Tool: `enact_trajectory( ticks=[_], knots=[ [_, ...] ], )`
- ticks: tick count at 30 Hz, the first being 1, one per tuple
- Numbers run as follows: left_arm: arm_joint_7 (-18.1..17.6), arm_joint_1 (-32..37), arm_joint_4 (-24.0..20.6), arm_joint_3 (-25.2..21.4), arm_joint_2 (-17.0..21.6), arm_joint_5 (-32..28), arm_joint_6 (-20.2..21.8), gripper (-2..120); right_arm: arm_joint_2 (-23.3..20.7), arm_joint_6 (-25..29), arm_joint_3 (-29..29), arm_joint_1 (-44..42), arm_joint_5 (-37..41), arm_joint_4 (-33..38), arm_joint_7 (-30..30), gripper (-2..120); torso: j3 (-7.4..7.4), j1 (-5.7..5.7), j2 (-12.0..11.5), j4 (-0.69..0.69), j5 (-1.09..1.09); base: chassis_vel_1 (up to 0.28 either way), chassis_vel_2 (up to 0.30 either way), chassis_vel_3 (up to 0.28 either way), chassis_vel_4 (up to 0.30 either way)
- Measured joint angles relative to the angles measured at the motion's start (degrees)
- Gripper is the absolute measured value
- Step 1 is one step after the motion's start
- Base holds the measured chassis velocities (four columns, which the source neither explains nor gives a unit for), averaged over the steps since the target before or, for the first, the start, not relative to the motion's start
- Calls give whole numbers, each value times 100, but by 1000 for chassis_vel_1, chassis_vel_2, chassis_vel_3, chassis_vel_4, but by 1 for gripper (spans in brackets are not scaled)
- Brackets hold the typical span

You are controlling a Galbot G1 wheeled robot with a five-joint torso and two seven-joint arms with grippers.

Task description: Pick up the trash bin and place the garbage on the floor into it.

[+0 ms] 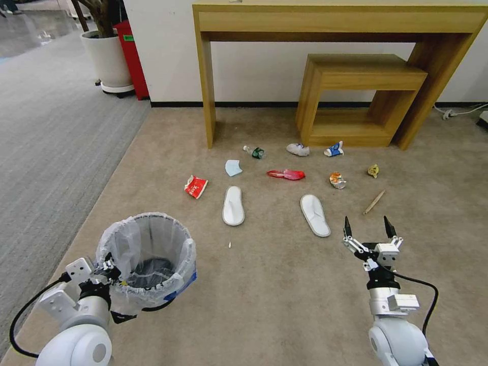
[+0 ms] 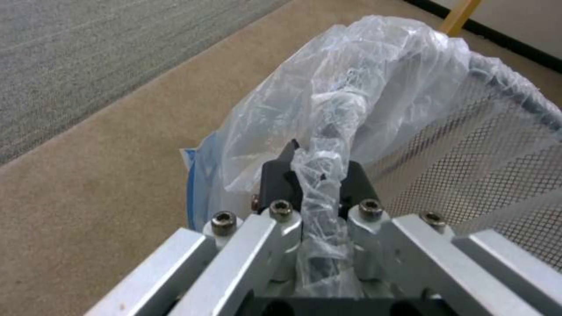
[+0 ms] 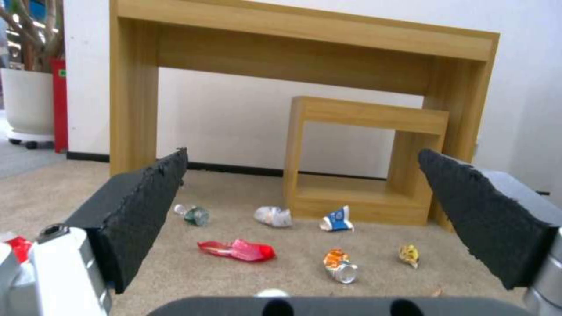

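Note:
The trash bin (image 1: 147, 259), dark mesh lined with a clear bag, hangs at the lower left over the beige floor (image 1: 274, 284). My left gripper (image 1: 109, 267) is shut on its bag-covered rim (image 2: 319, 184). Garbage lies ahead: two white slippers (image 1: 233, 205) (image 1: 314, 215), a blue mask (image 1: 233, 167), red wrappers (image 1: 195, 186) (image 1: 286, 174), a crushed can (image 1: 337, 180), a small bottle (image 1: 254, 151), a carton (image 1: 334, 149) and a wooden stick (image 1: 373, 202). My right gripper (image 1: 369, 229) is open to the right of the right slipper, holding nothing (image 3: 303, 158).
A tall wooden table (image 1: 335, 25) stands against the wall with a smaller wooden stand (image 1: 356, 96) under it. A potted plant (image 1: 108, 61) and a red box (image 1: 132, 56) sit at the back left. Grey ribbed carpet (image 1: 51, 142) runs along the left.

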Motion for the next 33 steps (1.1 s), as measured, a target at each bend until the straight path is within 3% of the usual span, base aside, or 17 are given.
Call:
enact_trajectory(
  ticks=[33],
  knots=[
    [3,-62,107,2,2,9,-30,3,62,34,-14,30,-45,-113,-30,100,0,0,0,0,0,36,38,-32,-37]
  ],
)
